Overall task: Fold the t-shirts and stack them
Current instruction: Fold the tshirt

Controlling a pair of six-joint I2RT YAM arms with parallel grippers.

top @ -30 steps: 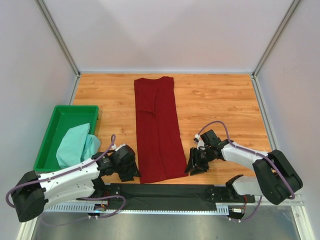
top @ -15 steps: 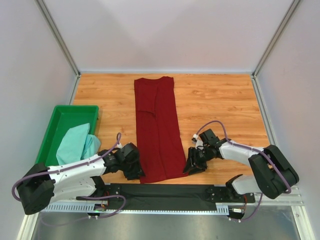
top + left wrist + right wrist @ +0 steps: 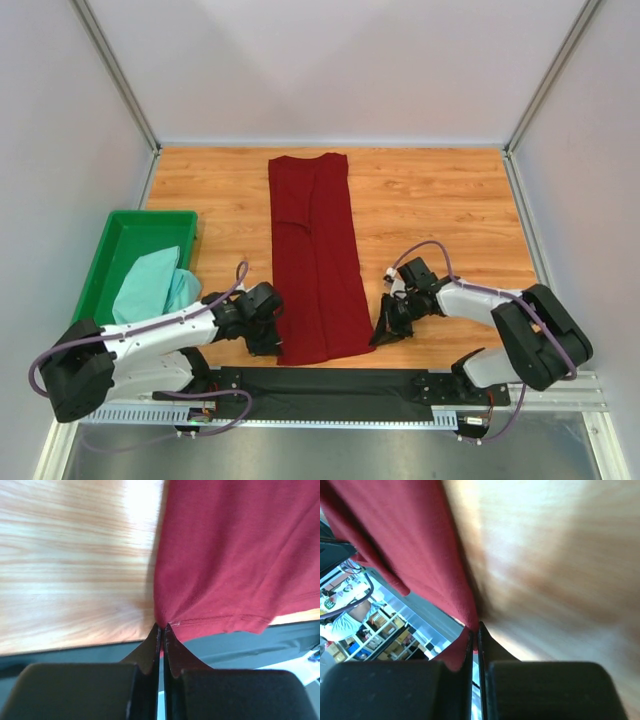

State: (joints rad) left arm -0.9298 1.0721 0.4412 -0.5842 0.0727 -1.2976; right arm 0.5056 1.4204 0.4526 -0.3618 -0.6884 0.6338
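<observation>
A: While checking against a second back, spotted the big change: left claw [image 3: 161,630] and right claw [image 3: 474,628], both gaping beside the red shirt [image 3: 315,260] then, now pinched together on its near hem. Slid inward a touch too, left onto the near-left corner, right onto the near-right one.

B: Really clamped on cloth, or just closed on air?

A: Clamped, going by the wrist views. On the left, cloth puckered right into the tips. On the right, red edge tucked in between the fingers. Otherwise flat on the bench [image 3: 440,200], already narrowed into a long strip, running from the near edge toward the far end.

B: Meaning what for the job?

A: Probably grab done, lift next: hem up and carried toward the collar end to halve the strip. Not begun yet, and only a guess.

B: Headcount?

A: Two shirts: the red one on the bench, plus a mint shirt [image 3: 150,285] bunched up, unfolded, in the tray [image 3: 125,240]. One tray, left of the red shirt. Two arms, two claws. Nothing stacked so far.
</observation>
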